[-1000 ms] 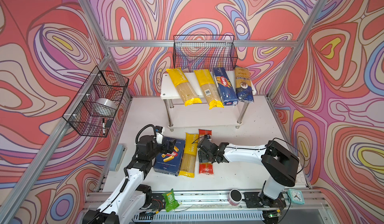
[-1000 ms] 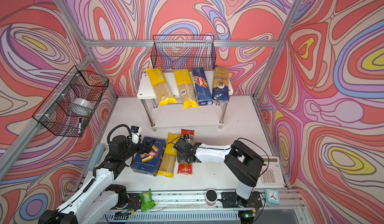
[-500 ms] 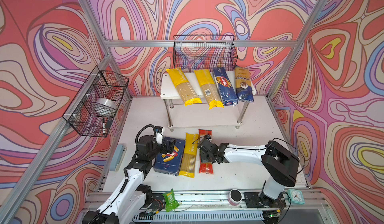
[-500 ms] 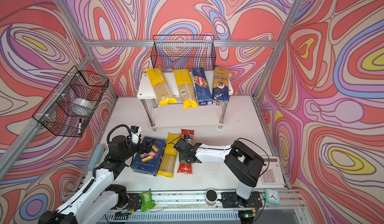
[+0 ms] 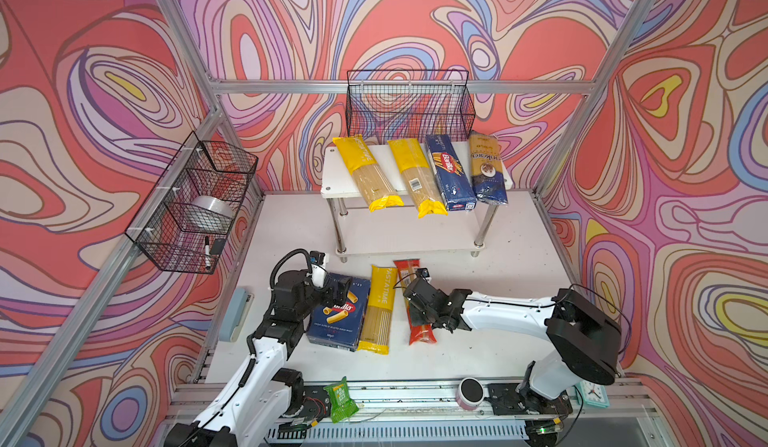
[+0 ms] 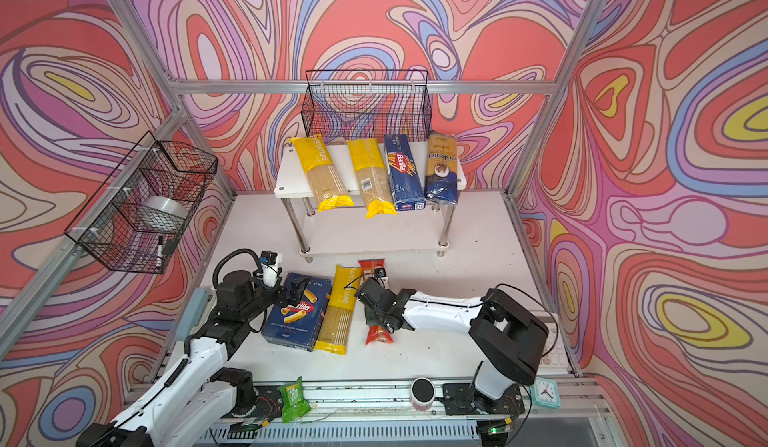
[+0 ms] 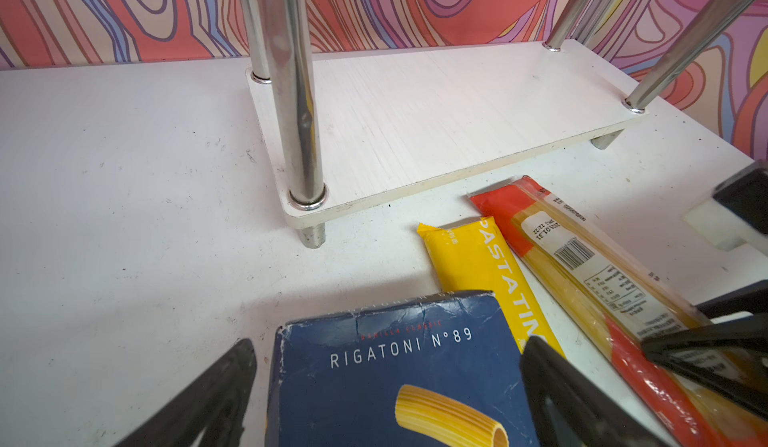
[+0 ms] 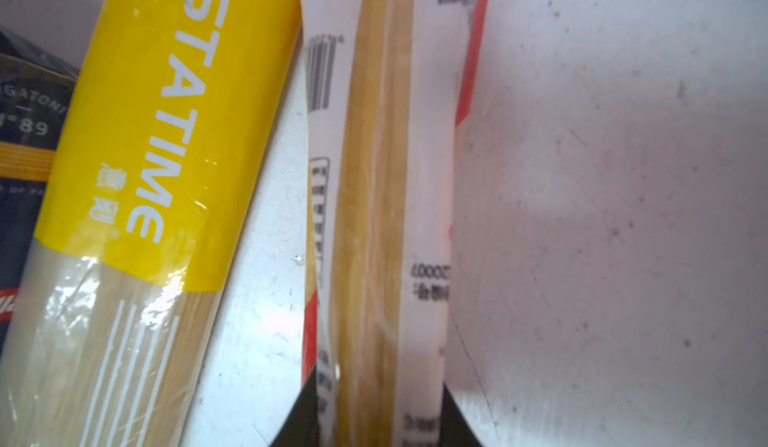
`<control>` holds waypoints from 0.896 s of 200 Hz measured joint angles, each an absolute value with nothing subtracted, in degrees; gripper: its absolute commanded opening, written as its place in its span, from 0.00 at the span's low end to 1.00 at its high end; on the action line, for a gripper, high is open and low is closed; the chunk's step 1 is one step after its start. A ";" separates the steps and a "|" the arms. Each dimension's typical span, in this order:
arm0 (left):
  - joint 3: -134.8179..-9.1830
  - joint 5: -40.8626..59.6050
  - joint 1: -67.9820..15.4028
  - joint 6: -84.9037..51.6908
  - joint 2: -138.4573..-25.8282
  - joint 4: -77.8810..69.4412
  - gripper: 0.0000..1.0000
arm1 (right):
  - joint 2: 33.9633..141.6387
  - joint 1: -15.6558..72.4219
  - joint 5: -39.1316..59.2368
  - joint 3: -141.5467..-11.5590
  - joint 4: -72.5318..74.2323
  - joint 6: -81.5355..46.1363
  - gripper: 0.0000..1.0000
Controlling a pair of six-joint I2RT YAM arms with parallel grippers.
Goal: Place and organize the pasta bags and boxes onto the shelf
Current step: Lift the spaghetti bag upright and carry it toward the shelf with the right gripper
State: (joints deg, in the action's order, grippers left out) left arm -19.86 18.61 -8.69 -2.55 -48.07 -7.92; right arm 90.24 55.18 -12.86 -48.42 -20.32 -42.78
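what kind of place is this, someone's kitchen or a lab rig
Most likely a robot test cell, not a kitchen: a left arm and right arm mounted on a front rail, an aluminium frame holding patterned wall panels, and pasta packs staged by a small shelf.

Four pasta packs (image 5: 451, 173) atop shelf (image 5: 333, 175)

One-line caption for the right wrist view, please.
Right tool closed on the red-ended spaghetti bag, lying beside a yellow-ended bag on the white table.
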 measured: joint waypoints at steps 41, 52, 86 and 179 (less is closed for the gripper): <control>-19.86 18.61 -8.69 -2.55 -47.68 -7.95 1.00 | 85.97 55.20 -13.15 -45.28 -20.36 -42.41 0.04; -19.86 18.61 -8.69 -2.55 -47.66 -7.95 1.00 | 85.10 55.20 -13.41 -44.71 -20.43 -42.15 0.04; -19.86 18.61 -8.69 -2.55 -47.66 -7.92 1.00 | 81.21 55.20 -15.27 -43.97 -21.21 -40.95 0.04; -19.86 18.61 -8.69 -2.55 -47.66 -7.95 1.00 | 75.70 50.52 -19.16 -43.90 -22.02 -36.12 0.05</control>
State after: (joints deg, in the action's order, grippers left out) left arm -19.86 18.61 -8.69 -2.55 -47.66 -7.94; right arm 75.70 50.52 -19.16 -43.90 -22.02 -36.12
